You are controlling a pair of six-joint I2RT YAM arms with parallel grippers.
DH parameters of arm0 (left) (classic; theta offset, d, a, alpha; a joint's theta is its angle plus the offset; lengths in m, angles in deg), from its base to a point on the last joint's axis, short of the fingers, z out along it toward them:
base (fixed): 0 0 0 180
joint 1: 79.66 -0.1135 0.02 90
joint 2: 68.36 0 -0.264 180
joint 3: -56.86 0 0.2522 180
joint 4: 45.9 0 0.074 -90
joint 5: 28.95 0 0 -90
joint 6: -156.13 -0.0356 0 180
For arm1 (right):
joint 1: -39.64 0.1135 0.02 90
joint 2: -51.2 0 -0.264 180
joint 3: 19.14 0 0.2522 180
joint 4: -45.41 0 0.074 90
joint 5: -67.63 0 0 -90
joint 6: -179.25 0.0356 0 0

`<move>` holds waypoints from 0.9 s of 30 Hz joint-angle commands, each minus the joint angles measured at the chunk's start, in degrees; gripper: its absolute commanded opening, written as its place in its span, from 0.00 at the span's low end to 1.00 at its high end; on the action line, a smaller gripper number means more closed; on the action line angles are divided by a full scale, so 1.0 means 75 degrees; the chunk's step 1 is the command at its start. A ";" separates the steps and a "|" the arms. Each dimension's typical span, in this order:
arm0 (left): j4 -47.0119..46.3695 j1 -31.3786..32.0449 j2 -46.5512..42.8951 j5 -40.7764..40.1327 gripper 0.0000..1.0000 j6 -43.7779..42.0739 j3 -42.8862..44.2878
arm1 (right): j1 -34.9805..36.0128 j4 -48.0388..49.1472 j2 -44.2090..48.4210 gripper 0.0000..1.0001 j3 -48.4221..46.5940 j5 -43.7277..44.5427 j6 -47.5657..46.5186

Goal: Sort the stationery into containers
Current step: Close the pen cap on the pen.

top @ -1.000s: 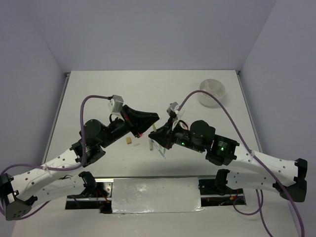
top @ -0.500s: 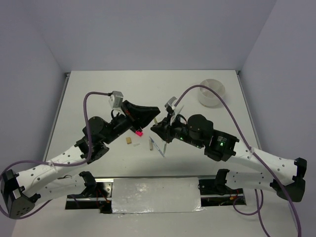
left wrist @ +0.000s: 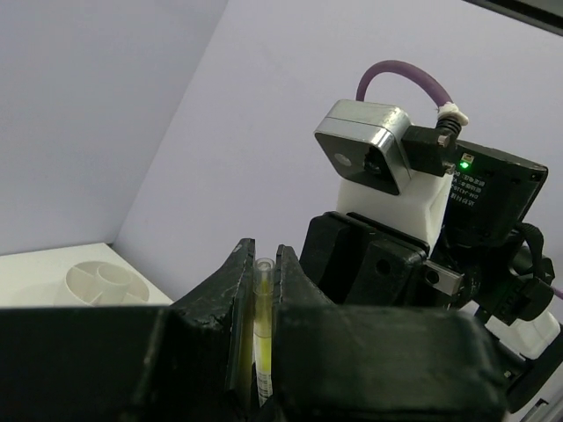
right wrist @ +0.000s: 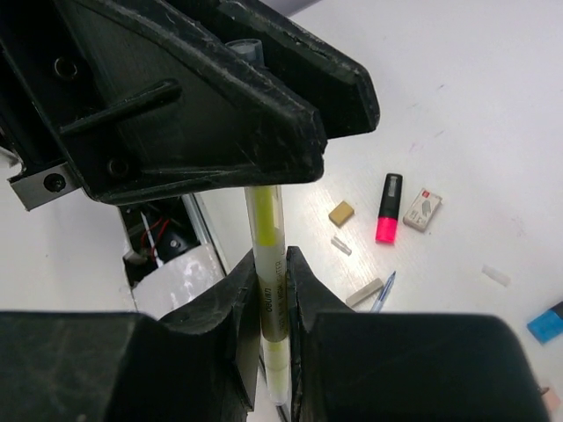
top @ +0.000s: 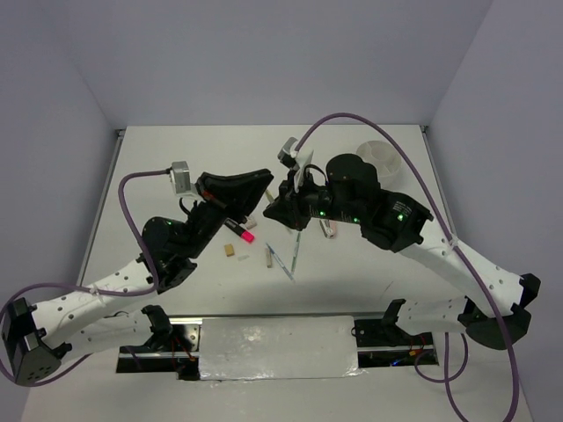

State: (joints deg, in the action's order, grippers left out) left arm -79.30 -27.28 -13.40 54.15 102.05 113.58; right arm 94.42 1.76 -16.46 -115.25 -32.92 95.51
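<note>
A thin yellow stick (right wrist: 266,229), a slim highlighter, hangs in the air between both grippers. My right gripper (right wrist: 271,262) is shut on its lower half and my left gripper (left wrist: 261,257) is shut on its upper end (left wrist: 263,303). In the top view the left gripper (top: 264,180) and right gripper (top: 276,207) meet tip to tip above the table's middle. There the stick is hidden between them. The round white divided bowl (top: 382,156) stands at the back right, half behind the right arm, and shows again as the bowl (left wrist: 101,283) in the left wrist view.
On the table below lie a pink-and-black highlighter (right wrist: 387,220), a tan eraser (right wrist: 341,213), a boxed white eraser (right wrist: 422,210), a pale eraser (right wrist: 368,292) beside a blue pen (right wrist: 383,294), and a blue highlighter (right wrist: 547,322). In the top view thin pens (top: 286,260) lie near the middle of the table.
Both grippers have risen and moved toward the back of the table, staying together on the yellow stick. The pink highlighter under the left arm has come into view.
</note>
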 commanded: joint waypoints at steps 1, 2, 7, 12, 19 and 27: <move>0.2301 0.0844 0.0617 0.1542 0.00 0.0039 -0.0666 | -0.0215 0.3447 0.0044 0.00 -0.1313 0.0550 0.0069; 0.2466 0.0844 0.0559 0.1459 0.00 -0.0008 -0.0584 | -0.0215 0.3504 0.0103 0.00 -0.1081 0.0516 0.0044; 0.4034 0.0844 0.0161 0.0966 0.00 -0.0909 0.0598 | -0.0040 0.3644 0.0162 0.00 0.0813 -0.0269 -0.0085; 0.4658 0.0832 0.0254 0.1422 0.00 -0.1789 0.1934 | 0.0078 0.4477 0.0302 0.00 0.2038 -0.0445 0.0372; 0.4298 0.0832 0.0395 0.2372 0.06 -0.1673 0.1914 | 0.0090 0.4149 0.0232 0.00 0.1792 -0.0235 0.0302; 0.4798 0.0832 -0.0084 -0.0003 0.80 -0.1286 0.1994 | 0.0078 0.5026 0.0536 0.00 0.2998 0.0819 0.0618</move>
State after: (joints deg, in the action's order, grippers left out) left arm -47.00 -24.55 -13.42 50.61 85.94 128.22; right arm 94.79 28.54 -11.98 -95.16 -31.76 99.25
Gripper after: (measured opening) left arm 0.682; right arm 0.190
